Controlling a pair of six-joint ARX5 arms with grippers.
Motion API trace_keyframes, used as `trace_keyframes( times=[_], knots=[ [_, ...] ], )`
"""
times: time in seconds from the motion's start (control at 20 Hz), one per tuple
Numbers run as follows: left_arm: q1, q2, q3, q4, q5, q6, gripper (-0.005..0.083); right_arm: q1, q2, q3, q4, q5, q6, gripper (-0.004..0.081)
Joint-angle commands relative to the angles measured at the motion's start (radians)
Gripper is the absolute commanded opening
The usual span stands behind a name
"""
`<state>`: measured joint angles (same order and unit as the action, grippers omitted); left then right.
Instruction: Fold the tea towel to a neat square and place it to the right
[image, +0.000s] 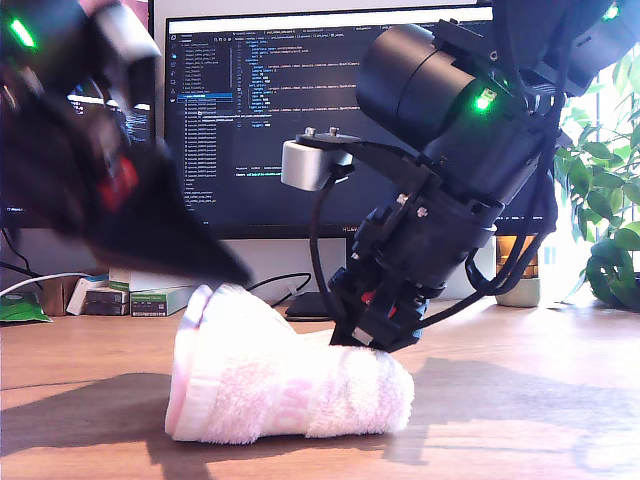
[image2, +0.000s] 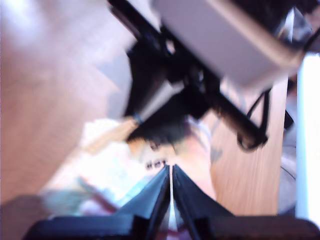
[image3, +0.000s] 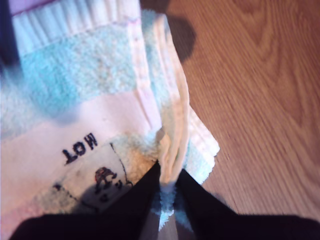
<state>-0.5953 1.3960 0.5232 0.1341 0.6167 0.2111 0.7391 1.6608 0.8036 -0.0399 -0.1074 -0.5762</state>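
My second gripper (image3: 167, 192): jaws nearly closed, pinching a folded edge of the tea towel (image3: 90, 100) between the black fingertips (image3: 142, 192); blue-green fluff pokes out between them.
Second arm, exterior view: it comes down from 1 o'clock and meets the towel's top near the roll's end at about 4 o'clock of the frame's centre.
My first gripper (image2: 171, 172): the two black fingers (image2: 152, 197) meet at their tips with only a thin slit of light between them; nothing seen held, though this view is smeared, so I would not swear to it.
First arm: probably the blurred dark mass (image: 90, 150) at 10 o'clock in the exterior view, its tip just above the towel's bulkier end.
Towel, place: a thick soft bundle on the wooden table (image: 520, 400), low at about 7 o'clock of the exterior view's centre, in front of the monitor (image: 300, 110).
Towel, detail: a printed patch reading "HOT" (image3: 80, 148) lies on top, just beside the second gripper's tips.
Done: the cloth is doubled over at least once; layers show at the pinched edge.
Left: it looks rounded and lumpy, not a flat square; squaring and setting aside seem still to come.
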Motion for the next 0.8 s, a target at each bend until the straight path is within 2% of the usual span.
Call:
trace_keyframes(
  times=[0.0,0.2,0.3,0.35,0.5,0.7,0.75],
  knots=[
    [-0.003,0.064,-0.009,0.050,-0.014,0.019,-0.0019,-0.006,0.034,-0.009,-0.002,0.002,0.004,-0.0013],
    [-0.002,0.158,-0.009,0.126,-0.132,0.044,-0.0019,-0.006,0.034,-0.009,-0.003,0.002,0.003,-0.0013],
    [-0.002,0.201,-0.009,0.129,-0.140,0.044,-0.0019,-0.006,0.034,-0.008,-0.006,0.012,0.003,-0.0012],
    [-0.003,0.222,-0.009,0.127,-0.138,0.044,-0.0019,-0.006,0.033,-0.002,-0.014,0.019,0.003,0.0012],
    [-0.005,0.261,-0.009,0.129,-0.126,0.049,-0.0019,-0.006,0.014,0.044,-0.063,0.033,0.008,0.0227],
    [-0.005,0.261,-0.009,0.134,-0.127,0.050,-0.0019,-0.006,0.004,0.167,-0.125,0.040,0.069,0.0262],
    [-0.005,0.261,-0.009,0.134,-0.127,0.050,-0.0019,-0.006,0.004,0.205,-0.160,0.039,0.111,0.0264]
  ],
)
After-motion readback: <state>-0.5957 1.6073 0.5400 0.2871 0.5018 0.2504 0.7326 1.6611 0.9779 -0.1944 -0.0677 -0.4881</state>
